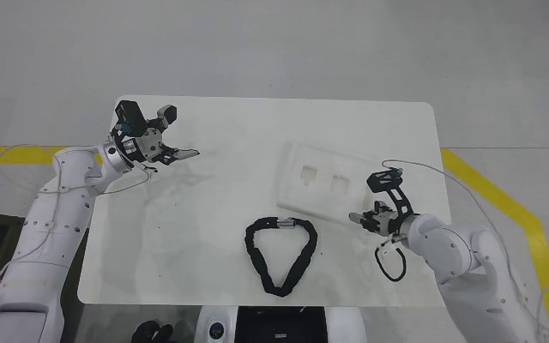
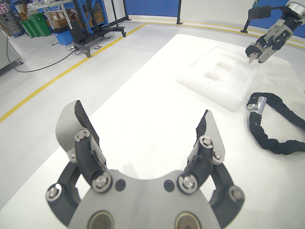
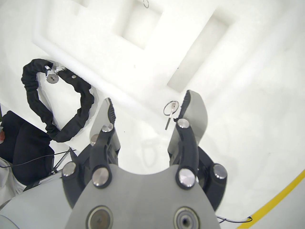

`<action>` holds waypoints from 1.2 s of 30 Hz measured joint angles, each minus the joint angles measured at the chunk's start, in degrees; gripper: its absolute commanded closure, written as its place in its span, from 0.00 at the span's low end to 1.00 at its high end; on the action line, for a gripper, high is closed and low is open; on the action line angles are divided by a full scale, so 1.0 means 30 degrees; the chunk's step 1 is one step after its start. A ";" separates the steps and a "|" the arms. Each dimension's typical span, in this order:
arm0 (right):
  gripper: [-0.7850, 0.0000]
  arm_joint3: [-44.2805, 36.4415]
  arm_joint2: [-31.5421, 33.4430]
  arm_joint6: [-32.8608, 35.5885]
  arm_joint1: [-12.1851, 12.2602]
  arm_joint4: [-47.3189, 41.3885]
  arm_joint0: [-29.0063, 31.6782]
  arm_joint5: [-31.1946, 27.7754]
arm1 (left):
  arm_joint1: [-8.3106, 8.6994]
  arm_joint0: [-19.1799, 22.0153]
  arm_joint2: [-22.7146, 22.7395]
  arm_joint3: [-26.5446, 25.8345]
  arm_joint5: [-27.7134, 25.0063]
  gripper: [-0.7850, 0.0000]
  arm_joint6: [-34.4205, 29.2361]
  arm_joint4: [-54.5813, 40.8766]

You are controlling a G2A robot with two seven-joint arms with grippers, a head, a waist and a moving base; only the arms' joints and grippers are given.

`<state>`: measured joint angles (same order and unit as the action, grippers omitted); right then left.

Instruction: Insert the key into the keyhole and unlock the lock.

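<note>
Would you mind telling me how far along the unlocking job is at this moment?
Done: nothing yet; the chain lock lies looped on the table, its keyhole bare. Under way: the key sits at one fingertip of the open right hand; a grip cannot be confirmed. The left hand is open, away from the lock. To do: grasp, insert, turn.

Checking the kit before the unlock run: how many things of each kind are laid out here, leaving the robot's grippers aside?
Chain lock: 1
Key: 1
Foam tray: 1
Thin ring in a tray recess: 1
Total: 4
</note>
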<state>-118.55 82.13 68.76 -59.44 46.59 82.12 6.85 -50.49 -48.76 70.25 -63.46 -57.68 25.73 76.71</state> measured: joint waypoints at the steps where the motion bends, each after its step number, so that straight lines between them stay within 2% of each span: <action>1: 0.54 0.0012 0.0015 0.0058 0.0012 0.0140 0.0000 0.0063 | 0.0000 0.0000 0.0000 0.0000 0.0000 0.00 0.0000 0.0000; 12: 0.70 -0.0095 0.0153 0.0515 0.0103 0.1114 0.0139 0.0654 | 0.0000 0.0000 0.0000 0.0000 0.0000 0.00 0.0000 0.0000; 17: 0.84 -0.0041 0.0120 0.0560 0.0120 0.1282 0.0123 0.0744 | 0.0000 0.0000 0.0000 0.0000 0.0000 0.00 0.0000 0.0000; 21: 1.00 -0.0068 0.0023 0.0659 0.0129 0.1637 0.0034 0.0942 | 0.0000 0.0000 0.0000 0.0000 0.0000 0.00 0.0000 0.0000; 36: 1.00 -0.0779 0.0439 0.1128 0.0220 0.3021 0.0031 0.1532 | 0.0000 0.0000 0.0000 0.0000 0.0000 0.00 0.0000 0.0000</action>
<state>-120.89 83.45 72.14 -58.78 55.65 82.22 11.45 -50.49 -48.76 70.25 -63.46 -57.68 25.73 76.71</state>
